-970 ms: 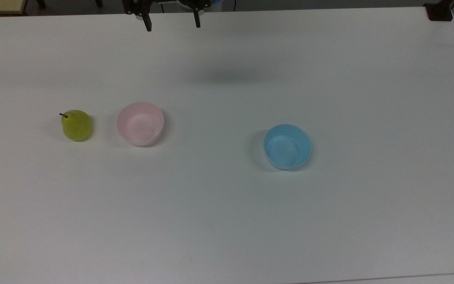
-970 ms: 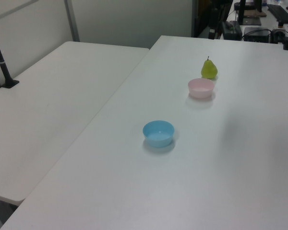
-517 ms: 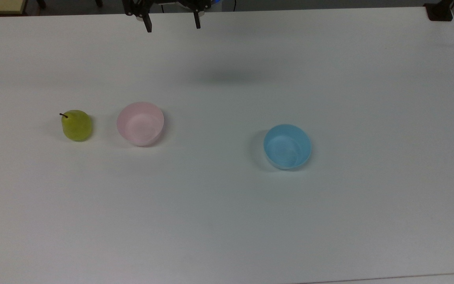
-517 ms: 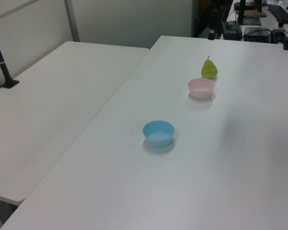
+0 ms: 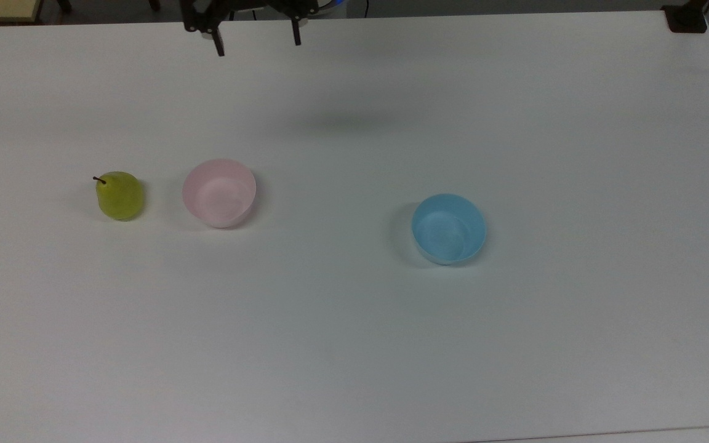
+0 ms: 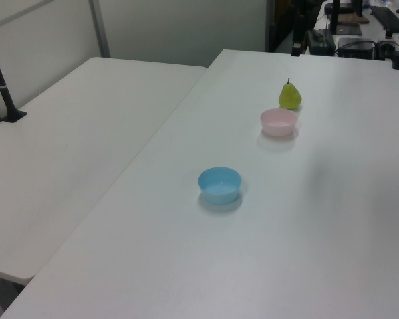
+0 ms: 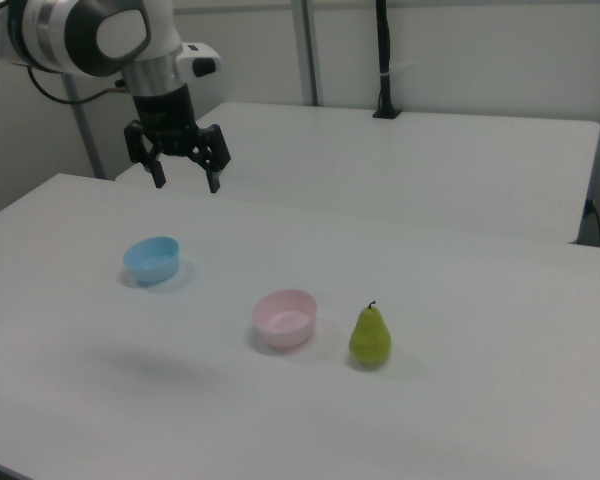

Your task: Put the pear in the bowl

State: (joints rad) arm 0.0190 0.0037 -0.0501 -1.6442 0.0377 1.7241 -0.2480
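Standing apart: one pear [image 5: 120, 195], two bowls [image 5: 219, 192].

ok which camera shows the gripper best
The right view: the whole gripper hangs open, high above the table. The top view catches just its fingers at the top edge.

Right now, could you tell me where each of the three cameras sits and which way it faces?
Top view: high above the white table, looking down; open gripper at the upper edge, pear, pink bowl, blue bowl in a row.
Left view: raised beyond one table end, looking along it; blue bowl nearest, pear farthest.
Right view: raised to one side, looking across; arm and gripper above the table.
All three share pear and both bowls.
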